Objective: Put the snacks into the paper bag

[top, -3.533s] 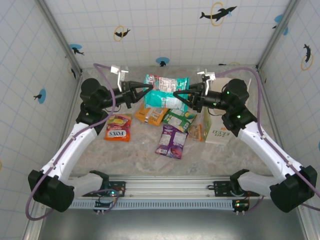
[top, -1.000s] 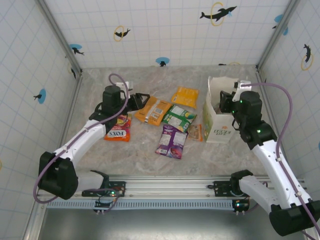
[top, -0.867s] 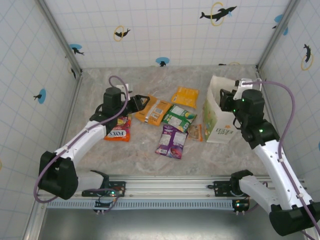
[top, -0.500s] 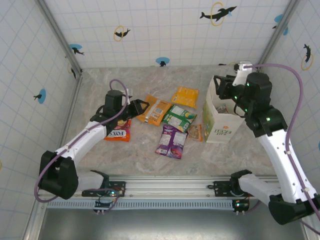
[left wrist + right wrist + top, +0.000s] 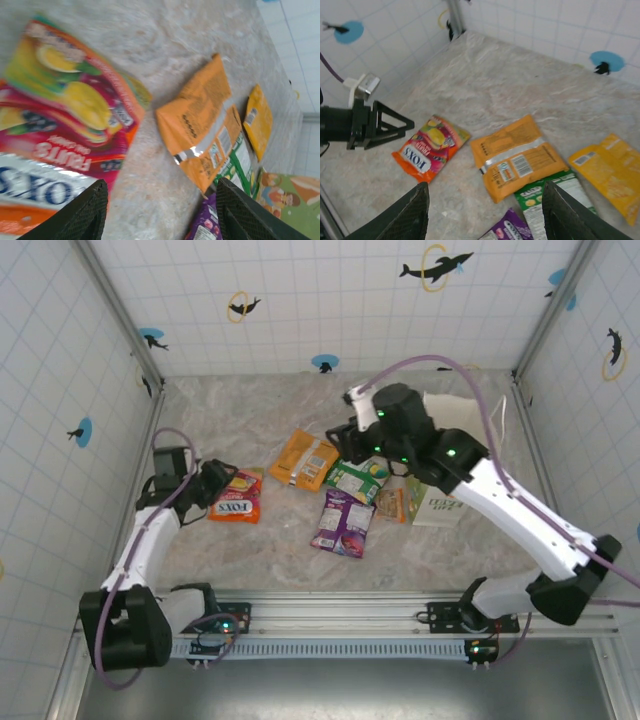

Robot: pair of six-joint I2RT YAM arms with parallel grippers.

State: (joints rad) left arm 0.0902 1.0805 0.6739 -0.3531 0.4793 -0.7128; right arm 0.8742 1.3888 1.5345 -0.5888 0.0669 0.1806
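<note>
With the left pincer [image 5: 218, 482] spread empty beside the red-yellow packet [image 5: 234, 498] and the right pincer [image 5: 342, 443] spread empty above the orange packet [image 5: 303, 458], either glossy packet could skid under closing jaws, away from the paper bag [image 5: 440, 506] at right.

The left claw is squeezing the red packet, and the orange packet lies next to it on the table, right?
No, the left claw is not squeezing the red packet: the left wrist view shows its jaws wide open with bare table between them. The orange packet does lie next to it on the table.
</note>
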